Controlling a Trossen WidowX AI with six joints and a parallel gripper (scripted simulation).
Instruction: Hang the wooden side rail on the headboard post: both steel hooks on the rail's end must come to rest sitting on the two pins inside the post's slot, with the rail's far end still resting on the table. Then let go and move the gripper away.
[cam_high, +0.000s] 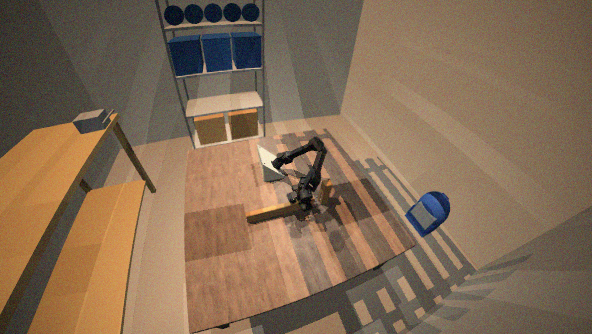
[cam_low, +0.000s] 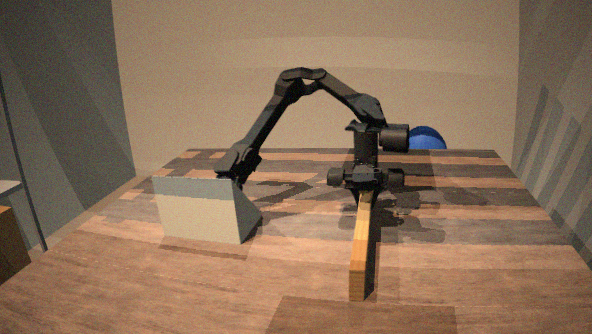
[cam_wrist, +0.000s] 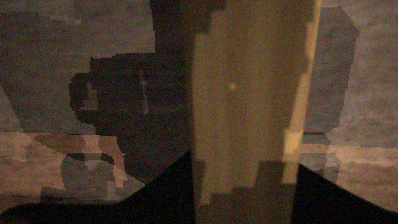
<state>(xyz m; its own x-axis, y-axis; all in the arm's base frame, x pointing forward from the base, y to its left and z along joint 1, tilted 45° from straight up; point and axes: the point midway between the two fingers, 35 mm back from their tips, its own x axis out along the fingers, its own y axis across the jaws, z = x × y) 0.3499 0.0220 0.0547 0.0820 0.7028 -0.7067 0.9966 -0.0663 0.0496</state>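
Note:
The wooden side rail (cam_high: 272, 213) (cam_low: 361, 245) (cam_wrist: 245, 100) is a long light-brown beam that runs across the table top (cam_high: 225, 280) (cam_low: 150, 280). One end lies low on the table towards the exterior camera. The other end is under my gripper (cam_high: 303, 202) (cam_low: 365, 187) (cam_wrist: 245, 202), which is shut on the rail from above. The short upright headboard post (cam_high: 326, 191) stands just beyond the gripped end. In the exterior view the wrist hides the post. The steel hooks, the slot and the pins are hidden in every view.
A grey wedge-shaped block (cam_high: 270, 165) (cam_low: 200, 215) stands at the arm's base, left of the rail. A blue rounded object (cam_high: 429, 212) (cam_low: 426, 138) is beyond the table's right side. A shelf with blue boxes (cam_high: 217, 50) and an orange workbench (cam_high: 45, 200) stand off the table.

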